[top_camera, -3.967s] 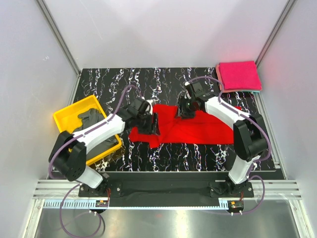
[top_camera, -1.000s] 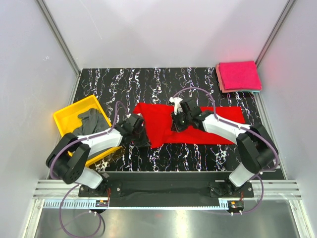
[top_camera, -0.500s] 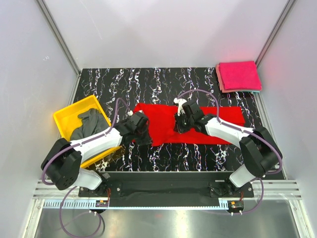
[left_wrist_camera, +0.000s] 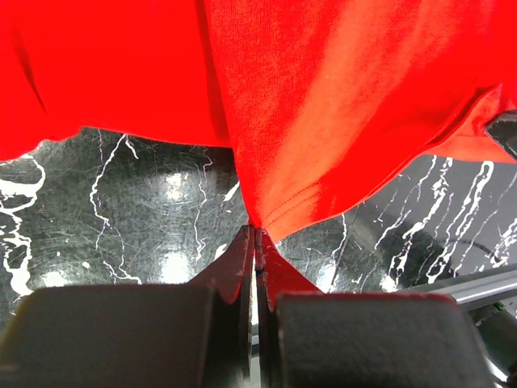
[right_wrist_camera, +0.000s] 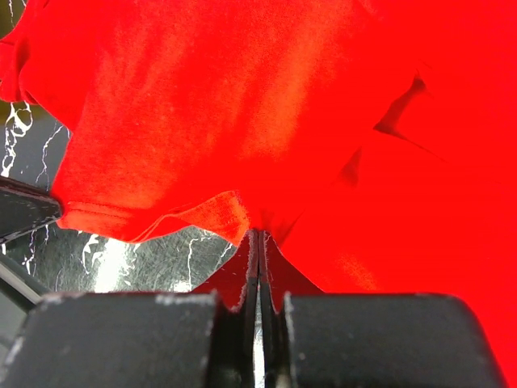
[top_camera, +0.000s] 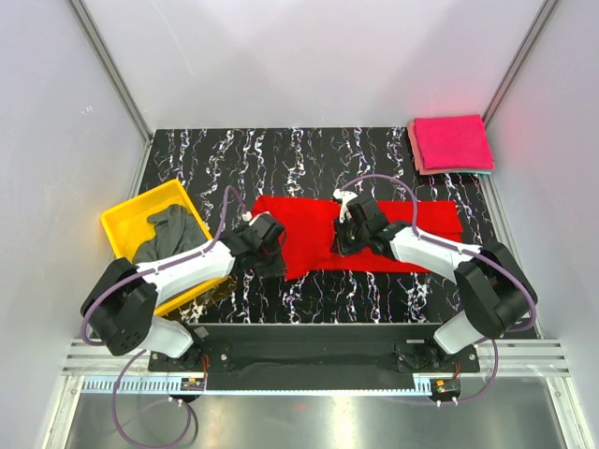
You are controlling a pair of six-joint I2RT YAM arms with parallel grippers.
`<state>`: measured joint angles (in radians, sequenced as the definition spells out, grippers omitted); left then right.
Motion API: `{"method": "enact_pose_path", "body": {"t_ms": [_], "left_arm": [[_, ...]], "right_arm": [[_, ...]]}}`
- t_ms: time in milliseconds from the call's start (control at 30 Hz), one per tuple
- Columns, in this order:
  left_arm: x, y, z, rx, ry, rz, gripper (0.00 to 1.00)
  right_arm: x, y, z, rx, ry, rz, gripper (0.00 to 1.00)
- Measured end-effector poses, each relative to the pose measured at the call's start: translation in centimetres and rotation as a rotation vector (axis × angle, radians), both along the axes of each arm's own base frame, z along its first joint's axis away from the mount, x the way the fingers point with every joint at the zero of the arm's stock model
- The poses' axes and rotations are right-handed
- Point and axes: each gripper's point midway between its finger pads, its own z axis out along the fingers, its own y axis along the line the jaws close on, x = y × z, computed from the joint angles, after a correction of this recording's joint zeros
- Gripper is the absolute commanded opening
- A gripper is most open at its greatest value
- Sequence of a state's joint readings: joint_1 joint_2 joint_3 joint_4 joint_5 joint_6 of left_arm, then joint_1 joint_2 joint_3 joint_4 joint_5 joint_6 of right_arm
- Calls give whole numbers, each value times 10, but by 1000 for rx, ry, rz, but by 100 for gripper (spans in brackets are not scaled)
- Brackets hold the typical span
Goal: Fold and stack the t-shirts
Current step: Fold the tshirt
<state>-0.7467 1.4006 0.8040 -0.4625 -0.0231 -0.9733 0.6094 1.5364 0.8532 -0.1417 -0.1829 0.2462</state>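
A: Two arms, both on one shirt? What's over on the left?

B: Far left, a yellow tray (top_camera: 120, 223) with a dark grey shirt (top_camera: 170, 234) crumpled in it. Next comes the left gripper (top_camera: 274, 260), jaws pressed together on the near left hem of the red t-shirt (top_camera: 309, 223). The cloth draws to a point at the tips.

A: And the shirt itself?

B: Spread crosswise mid-table on the black marbled top (top_camera: 234, 159). The right gripper (top_camera: 342, 245) sits low over its middle, jaws likewise pinched on a fold of red cloth.

A: Far right?

B: A stack of folded pink and teal shirts (top_camera: 452, 140) at the far right corner, well apart from the red one.
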Motion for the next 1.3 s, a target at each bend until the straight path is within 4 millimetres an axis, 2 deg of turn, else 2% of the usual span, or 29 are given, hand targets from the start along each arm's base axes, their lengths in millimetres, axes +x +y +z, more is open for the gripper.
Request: {"method": "enact_pose_path", "body": {"t_ms": [133, 300, 433, 600, 767, 867, 933, 1000, 1033, 1133, 1233, 1300], "left_arm": [[7, -3, -3, 18, 27, 2, 0], [30, -4, 8, -1, 40, 24, 0], [55, 8, 15, -33, 48, 76, 0], [80, 19, 10, -32, 85, 117, 0], [97, 24, 5, -35, 118, 136, 4], [111, 27, 3, -35, 127, 150, 10], [119, 27, 1, -42, 131, 155, 26], [124, 28, 0, -43, 133, 159, 32], [127, 28, 0, -44, 133, 163, 39], [134, 28, 9, -41, 122, 163, 49], [144, 29, 20, -29, 74, 172, 51], [144, 33, 27, 1, 40, 169, 53]], "right_arm": [[1, 0, 0, 4, 4, -19, 0], [6, 0, 4, 7, -9, -37, 0], [19, 4, 17, 18, -50, -57, 0], [40, 9, 30, 18, -104, -93, 0], [61, 8, 27, -4, -118, -137, 0], [73, 3, 21, -24, -115, -168, 0], [80, 0, 14, -38, -108, -187, 0], [85, -2, 11, -49, -104, -199, 0], [88, -2, 9, -53, -102, -203, 4], [96, -1, 8, -62, -107, -217, 17], [103, 0, 13, -70, -115, -226, 24], [108, 2, 19, -67, -122, -231, 32]]}}
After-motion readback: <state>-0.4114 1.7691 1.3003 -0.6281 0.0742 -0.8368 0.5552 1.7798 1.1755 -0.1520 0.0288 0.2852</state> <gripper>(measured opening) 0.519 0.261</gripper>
